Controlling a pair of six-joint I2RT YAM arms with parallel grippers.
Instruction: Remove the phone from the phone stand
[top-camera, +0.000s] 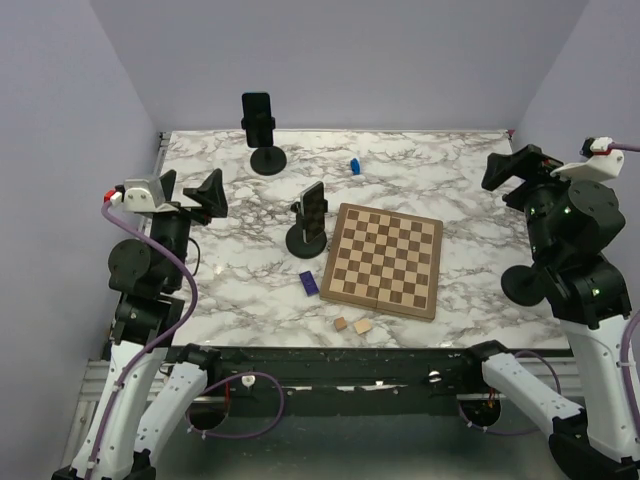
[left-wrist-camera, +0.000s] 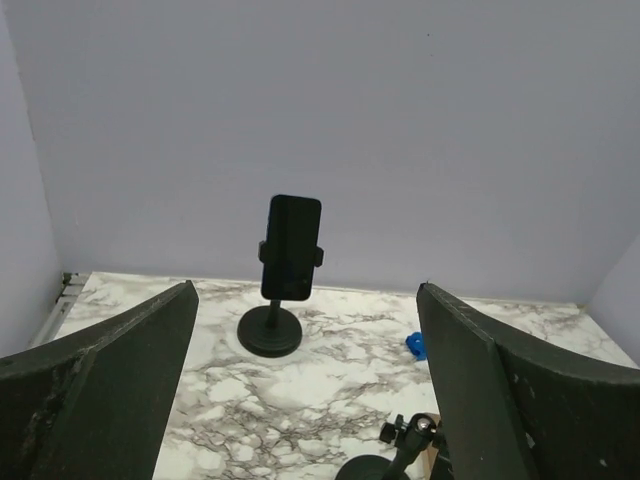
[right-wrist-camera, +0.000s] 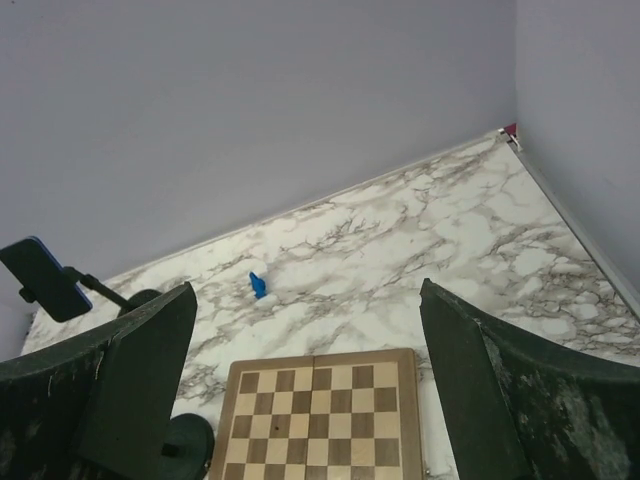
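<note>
Two black phones sit on black round-based stands. The far phone (top-camera: 257, 118) stands upright in its stand (top-camera: 267, 160) near the back wall; the left wrist view faces this phone (left-wrist-camera: 293, 247) and stand (left-wrist-camera: 270, 332). A second phone (top-camera: 313, 205) leans on a stand (top-camera: 306, 241) beside the chessboard. My left gripper (top-camera: 190, 195) hovers open over the table's left side, well short of both, with nothing between its fingers (left-wrist-camera: 110, 390). At the right edge my right gripper (top-camera: 520, 170) is raised and open, empty. The right wrist view catches the far phone (right-wrist-camera: 45, 280) at its left edge.
A wooden chessboard (top-camera: 385, 260) lies right of centre. A small blue piece (top-camera: 354, 165) sits behind it. Near the front edge are a purple block (top-camera: 309, 283) and two wooden cubes (top-camera: 341, 324), (top-camera: 362, 326). Walls enclose the back and sides.
</note>
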